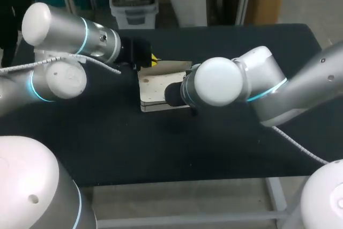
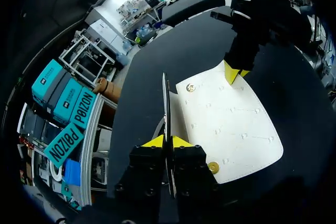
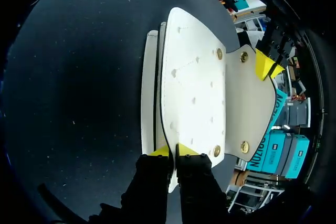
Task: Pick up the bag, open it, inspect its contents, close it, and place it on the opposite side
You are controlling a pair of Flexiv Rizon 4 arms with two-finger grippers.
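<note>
Left wrist view: the left fingers (image 2: 160, 142) are pressed together on a thin edge of the bag (image 2: 231, 124), which shows edge-on between the yellow tips. They hold nothing else. From that pinch the gripped layer runs straight ahead, while the broad white panel with its brass snaps (image 2: 213, 167) spreads out beside it, flat on the black desk (image 2: 157, 61).

In the right wrist view the right fingers (image 3: 179, 150) are likewise closed to a sliver, clamped on the near edge of the upper white panel. The bag's long axis lies straight ahead of them. A beige layer (image 3: 252, 103), carrying snaps of its own, lies uncovered beside that panel, so the bag looks unfastened. The other arm's yellow tips sit at the far corner of that layer.

So the two pinches stand at opposite ends of the bag, near the middle of the desk, with the whole bag between them. Each arm seems to hold a different layer, though I cannot tell for certain. If so, the mouth will widen by drawing the two pinches apart across the layers rather than along the bag's length. Pulling lengthwise would only stretch it or slip an edge free.
</note>
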